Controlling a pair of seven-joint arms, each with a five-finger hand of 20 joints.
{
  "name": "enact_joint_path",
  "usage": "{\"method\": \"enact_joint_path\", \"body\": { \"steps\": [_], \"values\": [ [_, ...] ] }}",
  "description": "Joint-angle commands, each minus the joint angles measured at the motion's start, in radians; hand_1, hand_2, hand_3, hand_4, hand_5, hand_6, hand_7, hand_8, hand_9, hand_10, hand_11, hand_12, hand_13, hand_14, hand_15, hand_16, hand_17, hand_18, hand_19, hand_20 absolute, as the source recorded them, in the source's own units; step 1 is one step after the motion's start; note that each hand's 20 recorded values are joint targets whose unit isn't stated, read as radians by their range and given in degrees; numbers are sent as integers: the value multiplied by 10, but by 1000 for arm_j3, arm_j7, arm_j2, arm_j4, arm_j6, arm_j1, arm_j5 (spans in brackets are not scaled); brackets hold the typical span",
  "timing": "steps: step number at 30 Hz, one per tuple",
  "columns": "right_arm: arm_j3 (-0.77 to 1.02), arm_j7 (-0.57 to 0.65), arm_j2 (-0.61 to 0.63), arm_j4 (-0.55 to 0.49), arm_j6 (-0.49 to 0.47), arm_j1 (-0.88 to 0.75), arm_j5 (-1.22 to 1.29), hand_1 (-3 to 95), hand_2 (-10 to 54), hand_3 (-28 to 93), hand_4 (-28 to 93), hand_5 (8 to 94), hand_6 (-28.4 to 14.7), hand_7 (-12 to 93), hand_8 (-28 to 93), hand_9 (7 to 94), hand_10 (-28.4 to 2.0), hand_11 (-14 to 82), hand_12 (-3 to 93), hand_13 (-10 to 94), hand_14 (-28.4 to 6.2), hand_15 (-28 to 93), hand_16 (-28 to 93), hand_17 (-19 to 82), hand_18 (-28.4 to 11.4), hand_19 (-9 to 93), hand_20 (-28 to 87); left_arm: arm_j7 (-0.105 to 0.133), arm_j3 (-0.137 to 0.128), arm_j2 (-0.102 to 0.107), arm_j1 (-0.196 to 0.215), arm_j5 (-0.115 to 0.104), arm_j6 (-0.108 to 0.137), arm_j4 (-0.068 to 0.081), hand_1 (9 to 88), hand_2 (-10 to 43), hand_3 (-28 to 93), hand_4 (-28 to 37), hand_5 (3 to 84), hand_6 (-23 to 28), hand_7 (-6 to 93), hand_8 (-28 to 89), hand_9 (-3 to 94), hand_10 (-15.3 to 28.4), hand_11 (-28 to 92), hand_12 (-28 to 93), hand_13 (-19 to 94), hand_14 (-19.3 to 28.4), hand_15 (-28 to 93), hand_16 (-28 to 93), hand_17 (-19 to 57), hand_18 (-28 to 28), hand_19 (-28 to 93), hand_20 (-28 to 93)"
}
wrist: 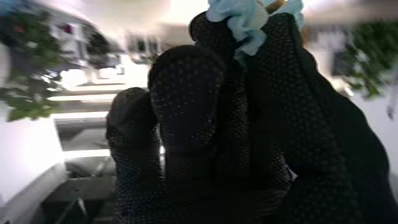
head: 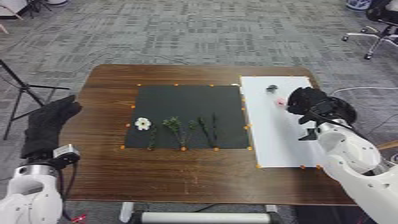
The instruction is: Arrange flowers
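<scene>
Right robot hand: over the right part of the white sheet; the right robot hand (head: pixel 313 102) is narrow, its fingertips closed on a pale blue flower (wrist: pixel 242 24), whose ruffled petals spill over the glove's tips.
Left robot hand: beside the left edge of the brown worktop (head: pixel 160 175), apart from the flowers; the left robot hand (head: pixel 53 120) is loosely straight and bears nothing that can be made out.
Step in hand: most likely placing one bloom in the layout, with the arrangement only partly made; which sheet is the goal cannot be told for sure.
Next move: probably lower the pale blue flower to a chosen spot and let go gently, keeping the soft petals from snagging on the glove or brushing the pieces nearby.
Black mat: a flat bearer, not a vase; the black mat (head: pixel 178 100) carries a white flower (head: pixel 143 123) at the left, then a leafy sprig (head: pixel 173 125) and slender dark stems (head: pixel 214 131) to its right.
White sheet: also flat; the white sheet (head: pixel 271 142) holds a small dark bloom (head: pixel 272 88) and, nearer the right robot hand, a pinkish flower (head: pixel 281 101).
</scene>
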Motion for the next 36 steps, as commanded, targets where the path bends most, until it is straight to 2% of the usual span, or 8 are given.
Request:
{"method": "enact_joint_path", "body": {
  "steps": [1,7,16,19,24,27,31,36],
  "values": [
    [-247,-74,-9,-108,-31,430,107,609,-95,569,-168,769,14,230,69,875,-106,94,348,812,-53,538,356,414,-207,804,590,9,-61,23,12,1,15,10,231,88,699,-283,525,29,144,-69,505,146,203,142,399,183,211,10,48,121,112,168],
    [-463,-119,-167,-44,-128,640,113,605,-95,570,-166,773,17,230,69,872,-106,90,345,812,-52,540,359,416,-205,810,589,3,-62,18,12,-19,45,29,215,116,698,-283,531,29,145,-69,510,147,203,143,402,183,212,10,49,121,112,167],
    [-566,-160,-478,88,-261,659,55,601,-95,572,-165,771,19,232,65,872,-107,90,340,808,-52,544,362,413,-203,812,588,-9,-27,19,2,-23,60,25,194,264,674,-283,551,22,142,-68,526,148,203,147,409,184,217,9,52,120,115,168],
    [-565,-183,-559,147,-295,636,27,595,-95,575,-163,770,19,234,65,868,-107,94,340,805,-52,546,363,411,-203,812,588,-29,27,35,-38,-29,85,32,191,274,677,-283,554,20,144,-65,529,147,203,151,409,184,219,9,53,119,116,168],
    [-576,-215,-629,191,-354,617,-21,592,-95,578,-164,771,15,233,59,865,-107,97,335,803,-52,549,365,409,-201,812,589,-31,21,29,-30,-4,34,24,185,264,684,-283,557,21,152,-59,528,146,205,158,408,183,222,10,54,117,114,166],
    [-569,-247,-665,214,-377,606,-84,592,-95,579,-165,772,13,233,55,864,-108,98,333,802,-52,550,366,406,-200,811,589,-33,32,27,-17,-29,55,8,183,256,687,-283,559,21,152,-55,530,144,205,165,406,182,223,10,55,115,112,165],
    [-564,-256,-682,227,-398,602,-123,591,-95,581,-165,772,11,234,53,860,-109,99,332,798,-51,551,368,403,-198,810,590,-44,43,23,-21,-5,16,5,181,246,688,-283,559,17,156,-48,528,144,205,176,401,182,223,11,55,114,111,164],
    [-536,-251,-703,265,-420,584,-170,589,-95,585,-169,772,11,236,49,859,-110,99,326,791,-52,555,371,401,-196,808,591,-39,38,23,-17,-9,15,1,181,240,685,-283,567,18,149,-43,530,150,196,186,398,185,226,14,55,114,110,164]
  ]
}}
